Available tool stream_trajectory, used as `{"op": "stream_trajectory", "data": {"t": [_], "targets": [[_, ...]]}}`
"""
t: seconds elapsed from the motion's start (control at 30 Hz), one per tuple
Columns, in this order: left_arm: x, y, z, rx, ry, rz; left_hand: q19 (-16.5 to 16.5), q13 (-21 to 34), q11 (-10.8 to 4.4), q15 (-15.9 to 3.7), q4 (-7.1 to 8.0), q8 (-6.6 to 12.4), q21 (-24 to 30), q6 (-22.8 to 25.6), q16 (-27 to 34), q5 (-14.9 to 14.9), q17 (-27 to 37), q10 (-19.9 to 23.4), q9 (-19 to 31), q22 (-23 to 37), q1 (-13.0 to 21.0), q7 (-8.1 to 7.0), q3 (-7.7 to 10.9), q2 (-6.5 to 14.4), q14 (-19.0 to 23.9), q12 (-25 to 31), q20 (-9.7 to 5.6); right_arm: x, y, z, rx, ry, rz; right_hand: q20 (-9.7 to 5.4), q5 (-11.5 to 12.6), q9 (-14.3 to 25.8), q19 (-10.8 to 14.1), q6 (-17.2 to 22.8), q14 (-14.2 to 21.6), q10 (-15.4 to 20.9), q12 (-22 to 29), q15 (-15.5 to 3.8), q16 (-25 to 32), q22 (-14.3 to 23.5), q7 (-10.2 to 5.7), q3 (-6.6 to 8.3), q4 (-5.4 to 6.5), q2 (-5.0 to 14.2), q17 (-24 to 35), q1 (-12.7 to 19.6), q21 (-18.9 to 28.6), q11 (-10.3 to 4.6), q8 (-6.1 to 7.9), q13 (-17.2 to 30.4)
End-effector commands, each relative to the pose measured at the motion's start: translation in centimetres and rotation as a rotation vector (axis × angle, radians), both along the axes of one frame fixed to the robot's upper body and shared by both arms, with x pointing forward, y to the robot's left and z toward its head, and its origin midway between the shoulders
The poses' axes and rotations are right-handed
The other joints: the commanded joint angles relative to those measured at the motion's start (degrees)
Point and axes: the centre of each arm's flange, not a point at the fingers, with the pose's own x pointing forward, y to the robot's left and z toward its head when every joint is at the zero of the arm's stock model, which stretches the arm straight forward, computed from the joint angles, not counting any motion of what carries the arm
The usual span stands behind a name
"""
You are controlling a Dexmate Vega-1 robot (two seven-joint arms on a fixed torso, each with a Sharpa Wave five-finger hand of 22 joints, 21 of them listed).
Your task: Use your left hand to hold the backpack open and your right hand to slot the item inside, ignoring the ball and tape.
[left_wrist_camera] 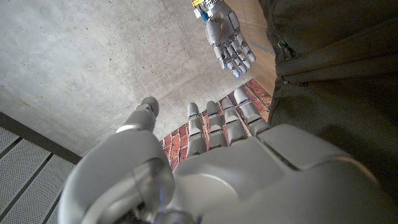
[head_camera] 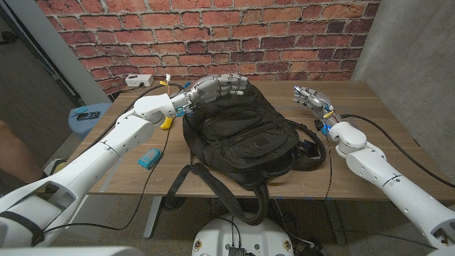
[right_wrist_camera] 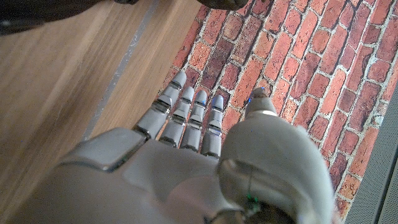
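- Lying in the middle of the wooden table, the black backpack has its top toward the brick wall and its straps trailing over the near edge.
- Reaching over the backpack's far top edge, the left hand has its fingers extended side by side and bent down at the tips; whether they grip the fabric cannot be told from the head view.
- From the left wrist view, that hand's fingers are straight and close together, with the dark backpack fabric just beside them.
- The right hand is raised near the table's far right part, apart from the backpack, fingers loosely spread and holding nothing.
- The right wrist view shows its fingers straight above bare wood and brick.
- A small blue item lies on the table to the left of the backpack, under the left arm, well apart from the right hand.
- A yellow object sits partly hidden behind the left wrist.
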Motion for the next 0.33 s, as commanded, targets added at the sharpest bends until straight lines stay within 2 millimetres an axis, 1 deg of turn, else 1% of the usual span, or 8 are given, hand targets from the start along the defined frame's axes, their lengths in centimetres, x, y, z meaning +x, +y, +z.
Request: {"op": "stream_trajectory", "data": {"t": [0.03, 0.1, 0.2, 0.27, 0.33], "targets": [[1.4, -0.6, 0.3, -0.028, -0.002, -0.031, 0.0, -0.1, -0.03, -0.18, -0.13, -0.70, -0.5, -0.7, 0.3, 0.3, -0.2, -0.4, 0.1, 0.0, -0.4, 0.05, 0.66, -0.2, -0.5, -0.5, -0.18, 0.9, 0.4, 0.4, 0.011, 0.012, -0.004, -0.07, 0.2, 0.1, -0.4, -0.4, -0.4, -0.4, -0.2, -1.49, 0.0, 0.2, 0.14, 0.00, 0.33, 0.11, 0.1, -0.7, -0.3, 0.00, -0.31, 0.1], [1.6, -0.6, 0.2, -0.036, 0.006, -0.029, -0.1, -0.6, 0.28, -0.16, -0.37, -1.53, -0.8, -1.3, 0.1, 0.4, -0.6, -1.0, 0.0, 0.0, -0.4, -0.32, 0.82, -0.3, -1.3, -1.2, -0.16, 1.3, 0.4, 0.6, 0.009, 0.014, -0.001, 0.03, 0.2, 0.1, -0.6, -0.5, -0.5, -0.6, -0.2, -1.41, 0.0, 0.2, 0.18, 0.00, 0.40, 0.19, 0.1, -0.9, -0.3, -0.06, -0.32, 0.1], [1.8, -0.4, -0.1, -0.052, 0.015, -0.018, -0.2, -1.1, 0.29, -0.23, -0.65, -2.13, -1.2, -1.4, 0.0, 0.4, -1.0, -1.4, 0.0, -0.1, -0.4, -0.65, 0.96, -0.5, -1.8, -1.8, -0.31, 1.8, 0.4, 1.0, 0.011, 0.013, 0.003, 0.10, 0.2, 0.0, -0.7, -0.6, -0.5, -0.6, -0.2, -1.34, 0.0, 0.2, 0.26, -0.01, 0.45, 0.22, 0.1, -1.0, -0.3, 0.05, -0.28, 0.1], [1.9, -0.1, -0.3, -0.059, 0.018, -0.002, -0.3, -1.3, -0.10, -0.34, -0.71, -2.68, -1.4, -2.0, 0.1, 0.4, -1.2, -1.3, -0.1, -0.1, -0.4, -0.50, 0.97, -0.7, -1.9, -2.0, -0.38, 2.2, 0.4, 1.3, 0.011, 0.011, 0.007, 0.11, 0.2, 0.0, -0.8, -0.7, -0.6, -0.6, -0.1, -1.40, 0.0, 0.2, 0.22, -0.02, 0.50, 0.27, 0.1, -1.2, -0.4, 0.05, -0.27, 0.1], [2.1, 0.7, -0.7, -0.078, 0.036, 0.016, -0.3, -1.6, 0.03, -0.07, -0.53, -3.44, -1.7, -2.9, 0.1, 0.5, -1.4, -1.1, -0.1, -0.1, -0.6, -0.38, 1.08, -0.4, -2.1, -2.2, 0.12, 2.8, 0.4, 1.8, 0.005, 0.014, 0.012, 0.16, 0.2, 0.0, -0.8, -0.7, -0.6, -0.6, -0.1, -1.33, 0.0, 0.2, 0.29, -0.04, 0.54, 0.28, 0.1, -1.3, -0.4, 0.10, -0.20, 0.1]]}}
